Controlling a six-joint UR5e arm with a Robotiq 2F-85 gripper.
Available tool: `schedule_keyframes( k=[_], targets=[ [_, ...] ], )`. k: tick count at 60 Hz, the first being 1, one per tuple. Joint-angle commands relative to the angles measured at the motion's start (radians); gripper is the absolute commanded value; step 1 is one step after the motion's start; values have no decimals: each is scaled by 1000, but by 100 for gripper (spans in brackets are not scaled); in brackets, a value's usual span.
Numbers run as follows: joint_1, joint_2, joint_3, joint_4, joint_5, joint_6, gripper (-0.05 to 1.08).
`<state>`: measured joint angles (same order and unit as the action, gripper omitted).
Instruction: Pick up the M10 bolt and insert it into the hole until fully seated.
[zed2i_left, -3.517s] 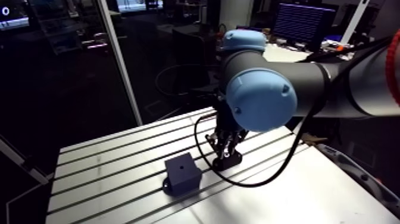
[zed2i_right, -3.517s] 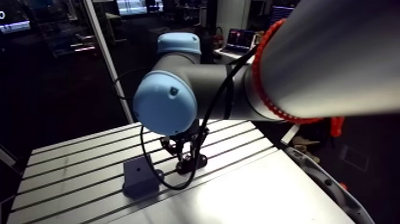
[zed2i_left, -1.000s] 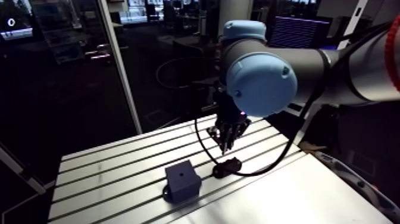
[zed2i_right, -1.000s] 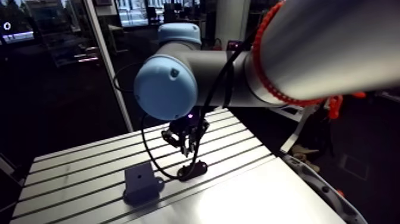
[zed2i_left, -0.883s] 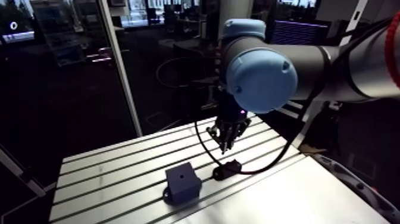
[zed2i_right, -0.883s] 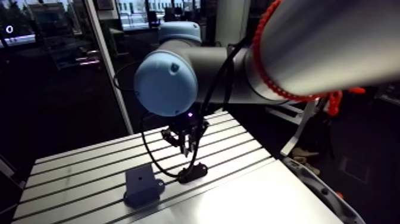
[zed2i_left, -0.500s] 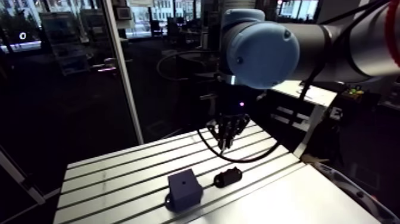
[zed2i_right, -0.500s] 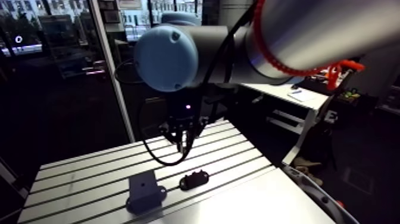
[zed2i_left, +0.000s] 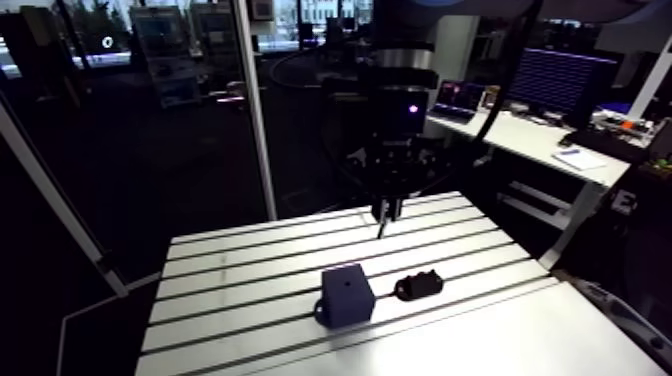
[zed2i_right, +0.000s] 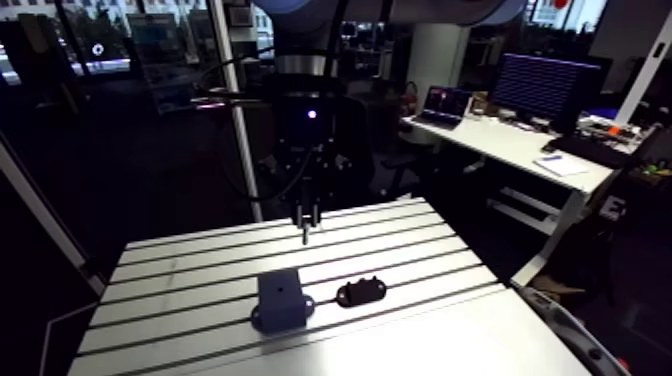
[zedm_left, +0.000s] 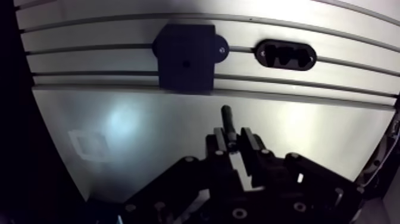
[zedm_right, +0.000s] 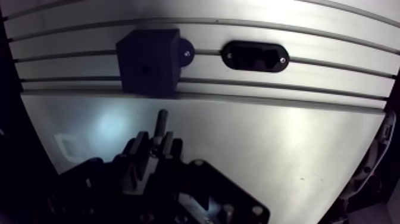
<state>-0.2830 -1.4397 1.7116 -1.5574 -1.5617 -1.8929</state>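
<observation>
In the wrist view my gripper (zedm_left: 234, 143) is shut on the dark M10 bolt (zedm_left: 227, 119), whose shank sticks out past the fingertips. Ahead of the bolt, on the slotted table (zedm_left: 309, 128), sits a dark block (zedm_left: 186, 58) with a small hole in its top face. Beside the block lies an oval black bolt holder (zedm_left: 285, 55), with nothing in it. In the arm view the gripper (zed2i_left: 383, 213) hangs well above the table, behind the block (zed2i_left: 346, 293) and the holder (zed2i_left: 418, 286).
The table's slots run across under the block and holder. The smooth plate (zed2i_left: 480, 340) fills the near side. A slanted metal post (zed2i_left: 254, 100) stands behind the table's far edge. The table's right edge lies well beyond the holder.
The gripper has risen from the holder with the bolt between its fingers and now hangs high over the table's far side. The arm camera has lifted and turned too.
</observation>
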Motion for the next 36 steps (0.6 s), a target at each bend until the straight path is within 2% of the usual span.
schedule_keyframes(
  k=[1, 4, 6, 10, 19, 28, 36],
  targets=[
    [74, 60, -58, 82, -57, 16, 108],
    [78, 67, -63, 82, -65, 24, 108],
    [89, 79, -70, 84, -80, 28, 108],
    [99, 95, -81, 87, -86, 30, 108],
    [141, 136, -104, 109, -90, 31, 108],
    [158, 155, -106, 102, -82, 36, 108],
    [160, 164, -105, 100, -88, 48, 108]
  ],
)
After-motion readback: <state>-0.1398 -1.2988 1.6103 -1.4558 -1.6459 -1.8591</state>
